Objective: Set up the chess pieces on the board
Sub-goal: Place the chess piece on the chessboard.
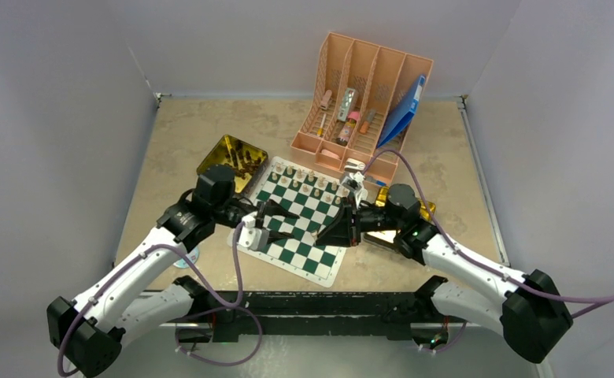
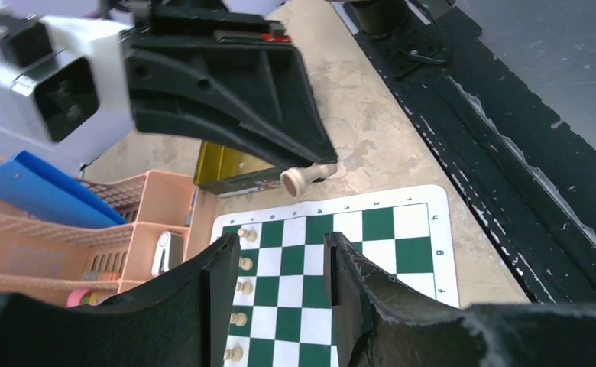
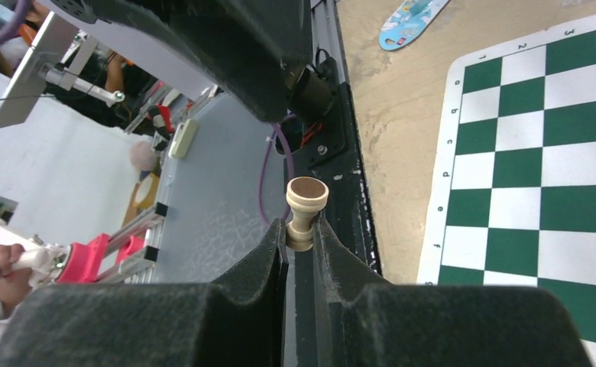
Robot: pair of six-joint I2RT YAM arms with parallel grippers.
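My right pincer (image 3: 300,229) is clamped on a pale piece (image 3: 305,208). It grips the head end, so the stem and round base jut out past the fingertips, sideways in the air. My left pincer (image 2: 280,256) stands apart with nothing between its fingers, facing that base. The board (image 2: 387,229) lies beneath it, and a row of pale pieces (image 2: 240,287) stands on the board, well below the fingers. The piece looks light, hard and smooth, likely to twist or slip in a narrow pinch. I judge the stem just above the base the best place to take it, squarely.
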